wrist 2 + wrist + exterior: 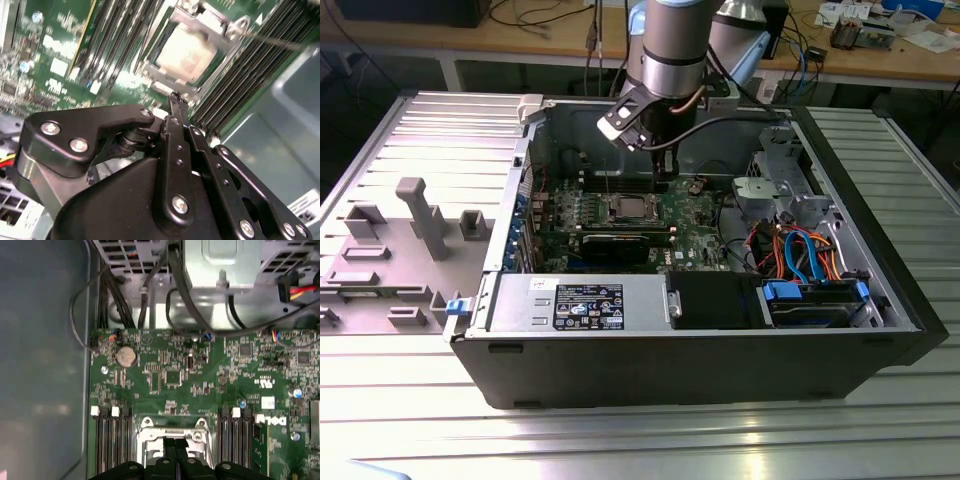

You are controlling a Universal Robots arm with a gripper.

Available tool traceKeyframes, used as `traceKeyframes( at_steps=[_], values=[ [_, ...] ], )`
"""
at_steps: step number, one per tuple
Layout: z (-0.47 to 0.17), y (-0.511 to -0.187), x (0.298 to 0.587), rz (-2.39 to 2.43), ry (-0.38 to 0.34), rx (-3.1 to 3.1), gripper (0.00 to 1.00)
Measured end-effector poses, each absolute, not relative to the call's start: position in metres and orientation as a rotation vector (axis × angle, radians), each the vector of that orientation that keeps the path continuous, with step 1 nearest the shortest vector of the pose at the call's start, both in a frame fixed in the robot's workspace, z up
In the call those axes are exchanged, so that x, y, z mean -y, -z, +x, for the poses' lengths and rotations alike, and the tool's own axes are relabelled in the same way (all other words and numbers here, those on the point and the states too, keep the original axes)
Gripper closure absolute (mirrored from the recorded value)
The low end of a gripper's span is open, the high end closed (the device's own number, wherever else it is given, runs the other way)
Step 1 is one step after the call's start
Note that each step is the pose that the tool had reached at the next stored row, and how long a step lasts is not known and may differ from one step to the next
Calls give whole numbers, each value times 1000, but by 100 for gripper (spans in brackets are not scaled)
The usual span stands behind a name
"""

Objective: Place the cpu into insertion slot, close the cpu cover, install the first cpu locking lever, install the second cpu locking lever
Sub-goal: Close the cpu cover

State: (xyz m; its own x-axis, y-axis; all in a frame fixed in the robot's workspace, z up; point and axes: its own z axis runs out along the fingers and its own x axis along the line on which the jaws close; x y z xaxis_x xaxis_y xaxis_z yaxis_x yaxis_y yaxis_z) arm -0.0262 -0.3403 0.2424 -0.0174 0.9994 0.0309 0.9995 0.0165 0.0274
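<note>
**A:** Ribbed aluminium bench under it all. From the exterior view's left there's a grey fixture tray at the bench's left edge, the open computer case in the middle, and coloured drive cables in the case's right end. Where's the chip?

**B:** The cpu lies in the insertion slot, near the middle of the green board. Step 1 looks done.

**A:** And the cpu cover?

**B:** In the second wrist view the cpu cover lies flat around the cpu, whose metal top shows through the window. I'd call step 2 done as well.

**A:** Levers?

**B:** 1 thin locking lever juts out past the cover's corner, apparently unlatched. How the other stands I cannot tell. Both lever steps seem left.

**A:** The tool?

**B:** The tool has its fingertips pressed together with nothing between them. The tip is just beside the cover's near edge, but whether it touches I cannot tell.

**A:** What does each view add?

**B:** The exterior view places the arm over the case's back half. The first wrist view looks past the tool across the board, with memory slots on either side of the socket and a coin cell beyond. The second wrist view gives the cpu's face and the lever.
</note>
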Motion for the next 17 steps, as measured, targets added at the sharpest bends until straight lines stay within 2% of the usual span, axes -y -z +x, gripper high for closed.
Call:
traceKeyframes(
  at_steps=[11, 17],
  values=[
    [-77, -224, 340, -2197, 65, 2241, 89],
    [-78, -214, 340, -2195, 65, 2243, 89]
  ],
)
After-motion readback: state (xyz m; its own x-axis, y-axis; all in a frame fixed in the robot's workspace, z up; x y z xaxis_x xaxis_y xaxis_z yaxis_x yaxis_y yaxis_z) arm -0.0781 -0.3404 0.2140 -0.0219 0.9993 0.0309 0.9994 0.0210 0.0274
